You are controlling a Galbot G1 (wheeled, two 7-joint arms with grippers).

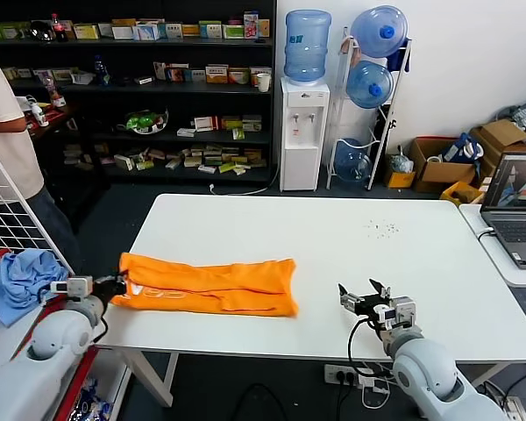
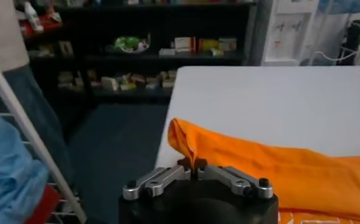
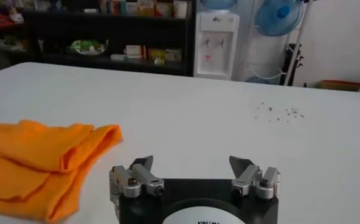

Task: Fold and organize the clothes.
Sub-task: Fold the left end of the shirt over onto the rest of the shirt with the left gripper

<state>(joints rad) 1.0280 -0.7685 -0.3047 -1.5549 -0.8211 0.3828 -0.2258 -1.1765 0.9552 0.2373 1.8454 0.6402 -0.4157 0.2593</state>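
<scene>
The orange T-shirt (image 1: 212,285) lies folded into a long band on the white table (image 1: 333,237), near its front left. White lettering shows along its front edge. My left gripper (image 1: 116,287) is shut on the shirt's left end at the table's left edge; in the left wrist view the jaws (image 2: 192,165) pinch a raised fold of the orange T-shirt (image 2: 277,167). My right gripper (image 1: 366,296) is open and empty over the table's front, to the right of the shirt. In the right wrist view its fingers (image 3: 142,167) stand wide apart and the T-shirt's right end (image 3: 52,158) lies beside them.
A light blue cloth (image 1: 22,276) lies in front of a wire grid left of the table. A person (image 1: 9,132) stands at the far left. A laptop (image 1: 517,210) sits on a side table at right. Small dark specks (image 1: 384,228) dot the table's far right.
</scene>
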